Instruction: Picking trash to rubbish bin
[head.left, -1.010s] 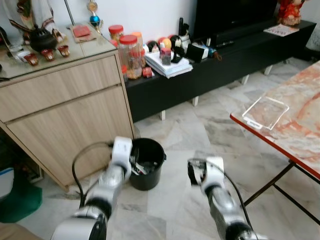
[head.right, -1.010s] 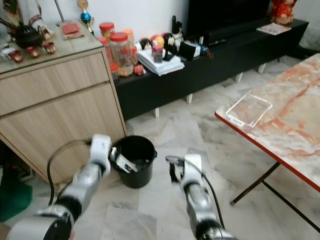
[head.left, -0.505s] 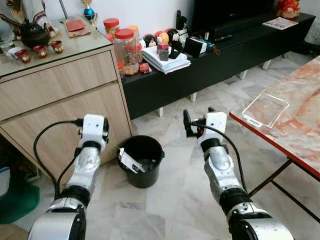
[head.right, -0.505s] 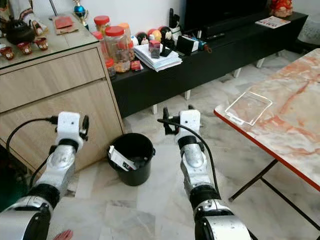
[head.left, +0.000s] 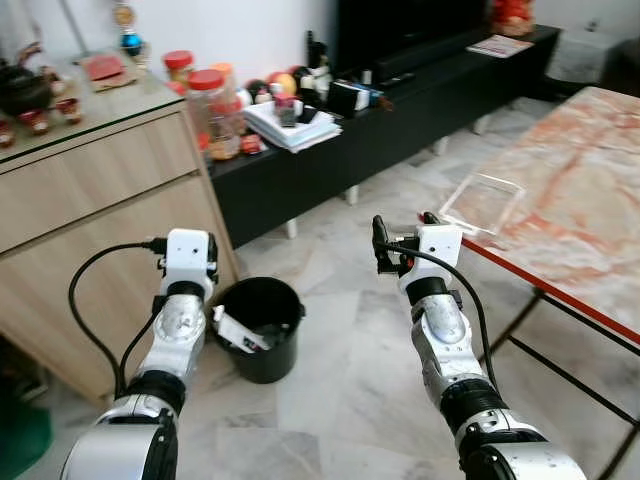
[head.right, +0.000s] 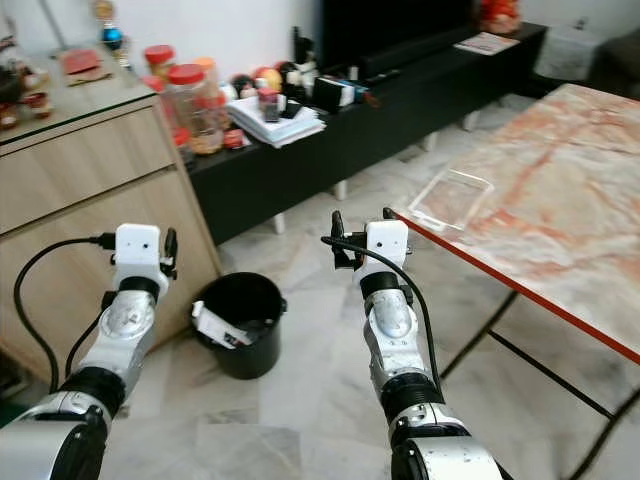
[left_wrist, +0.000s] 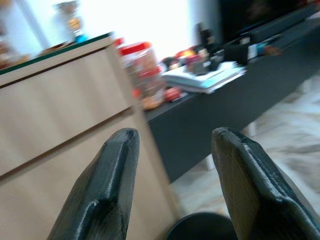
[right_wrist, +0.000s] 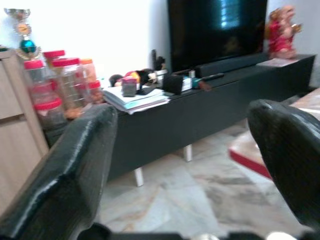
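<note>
Both arms raised. L gripper (left_wrist: 172, 165) spread, empty, above black bin (head.left: 255, 327) by wood cabinet (head.left: 90, 200). R gripper (right_wrist: 180, 165) spread, empty. White trash (head.left: 232, 332), prob. a wrapper, inside bin.

Head eyes look down; wrist views share the black console (right_wrist: 200, 107).

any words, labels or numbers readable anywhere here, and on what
None can be read.
Red-lidded jars: labels too blurred.
Stack of papers on the black TV bench: print too small.
Booklet on the bench's far end: too small.
Trash in the black bin: no legible print.
</note>
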